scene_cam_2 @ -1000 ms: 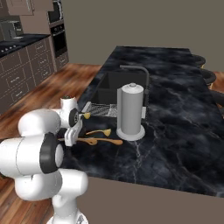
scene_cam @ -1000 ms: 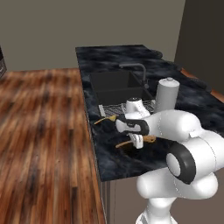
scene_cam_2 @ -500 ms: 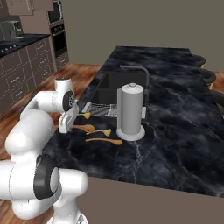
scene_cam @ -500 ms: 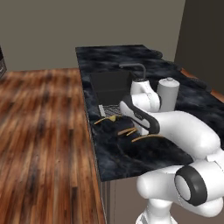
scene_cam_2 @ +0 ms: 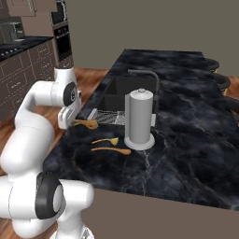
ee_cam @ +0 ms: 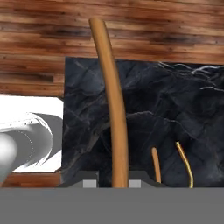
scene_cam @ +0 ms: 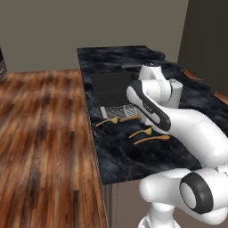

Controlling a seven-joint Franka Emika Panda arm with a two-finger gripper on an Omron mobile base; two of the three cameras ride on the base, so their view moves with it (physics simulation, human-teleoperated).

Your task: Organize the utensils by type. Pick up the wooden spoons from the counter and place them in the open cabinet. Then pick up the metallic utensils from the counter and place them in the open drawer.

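Black marble counter [scene_cam: 124, 164] fills the frame's centre, where the gripper [ee_cam: 113, 183], at the bottom of the hand view, is clamped on one wooden spoon [ee_cam: 113, 105] that runs up the frame, another wooden spoon [scene_cam_2: 112, 150] lying at the lower right.

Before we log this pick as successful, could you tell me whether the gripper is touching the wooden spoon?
Touching. In the hand view the wooden spoon rises straight from between the two finger tips of the gripper, which are shut on its handle above the counter.
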